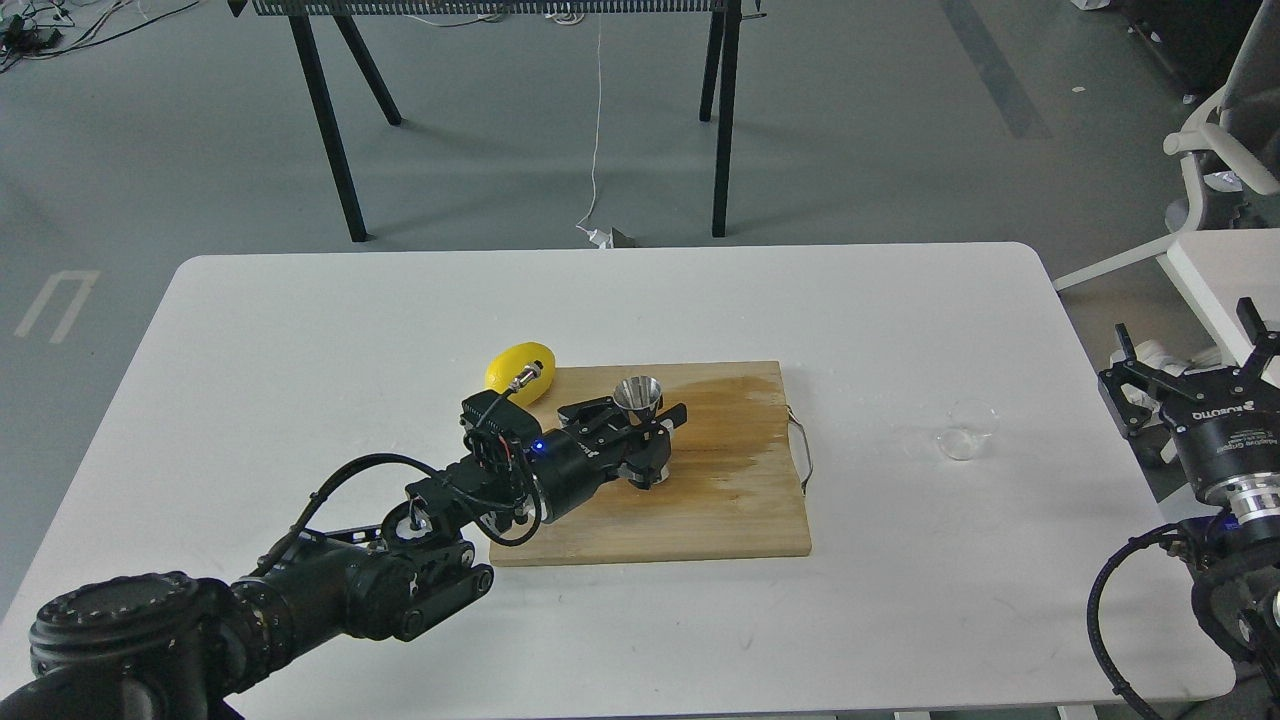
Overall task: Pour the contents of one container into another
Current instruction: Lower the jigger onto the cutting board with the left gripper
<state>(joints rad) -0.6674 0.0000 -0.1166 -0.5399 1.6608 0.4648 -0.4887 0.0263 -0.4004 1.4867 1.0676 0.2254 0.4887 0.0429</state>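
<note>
The steel hourglass jigger (637, 394) stands on the wooden cutting board (720, 500), a little left of the board's middle. My left gripper (648, 435) reaches in from the lower left, its fingers around the jigger's waist and lower cone. Only the jigger's upper cone shows above the fingers. The small clear cup (968, 428) sits on the white table to the right of the board, apart from both grippers. My right gripper (1187, 345) hovers at the right edge, just right of the cup, its fingers spread wide with nothing between them.
A yellow lemon (518, 370) lies at the board's far left corner, just behind my left wrist. The board has a dark wet stain (735, 425) and a metal handle (803, 450) on its right side. A white chair (1215, 170) stands off the table's right.
</note>
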